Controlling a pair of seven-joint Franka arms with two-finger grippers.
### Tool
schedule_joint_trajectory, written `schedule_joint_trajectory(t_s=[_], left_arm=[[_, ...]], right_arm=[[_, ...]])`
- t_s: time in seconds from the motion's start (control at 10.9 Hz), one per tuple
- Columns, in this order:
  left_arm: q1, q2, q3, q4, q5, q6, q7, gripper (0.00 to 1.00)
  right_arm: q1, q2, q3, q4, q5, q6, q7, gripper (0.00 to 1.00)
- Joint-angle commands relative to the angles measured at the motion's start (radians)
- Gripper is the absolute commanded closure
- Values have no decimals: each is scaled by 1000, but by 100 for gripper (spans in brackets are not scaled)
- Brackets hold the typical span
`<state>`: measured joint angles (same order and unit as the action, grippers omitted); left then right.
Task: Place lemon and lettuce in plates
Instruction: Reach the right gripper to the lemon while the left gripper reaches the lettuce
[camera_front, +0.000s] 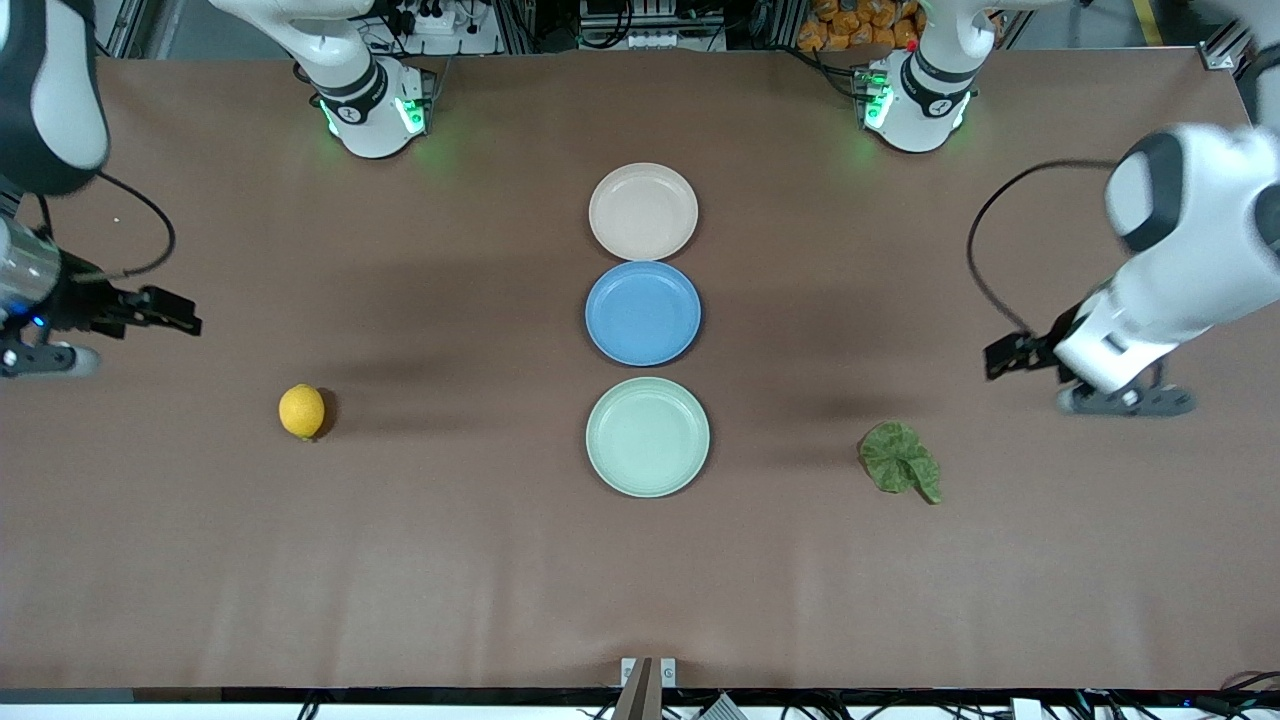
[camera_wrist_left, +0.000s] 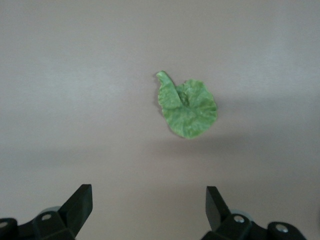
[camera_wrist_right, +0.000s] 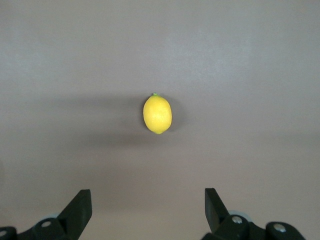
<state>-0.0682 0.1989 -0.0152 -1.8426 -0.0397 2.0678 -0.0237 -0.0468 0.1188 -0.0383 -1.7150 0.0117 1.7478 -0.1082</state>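
Observation:
The yellow lemon (camera_front: 301, 411) lies on the brown table toward the right arm's end; it also shows in the right wrist view (camera_wrist_right: 157, 114). The green lettuce (camera_front: 900, 459) lies toward the left arm's end and shows in the left wrist view (camera_wrist_left: 187, 106). The beige-pink plate (camera_front: 643, 211) and the mint green plate (camera_front: 647, 437) stand empty in the middle. My right gripper (camera_front: 45, 360) (camera_wrist_right: 148, 200) is open and empty, up in the air beside the lemon. My left gripper (camera_front: 1130, 400) (camera_wrist_left: 149, 200) is open and empty, up in the air beside the lettuce.
An empty blue plate (camera_front: 642, 313) sits between the two other plates, the three forming a line down the table's middle. The arm bases (camera_front: 375, 110) (camera_front: 915, 100) stand at the table's edge farthest from the front camera.

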Motion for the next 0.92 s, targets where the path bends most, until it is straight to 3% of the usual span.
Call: schedule_joint_trajectory(t_s=[0.0,0.18,0.55,0.83], left_arm=[[-27,172,3,19,-6,164,-8,0],[-33,253,3,20,-6,276,-8,0],[-47,358,3,34,-6,435,-7,0],[-65,424,3,48,-12,512,-7,2]], right_arm=[[-13,97,9,9,-28,45,-16,0],[-15,114,9,-56,-29,143,-19,0],[-31,119,9,-292,-29,497,-51,0],[-30,191,11,-313,-26,562,-51,0]])
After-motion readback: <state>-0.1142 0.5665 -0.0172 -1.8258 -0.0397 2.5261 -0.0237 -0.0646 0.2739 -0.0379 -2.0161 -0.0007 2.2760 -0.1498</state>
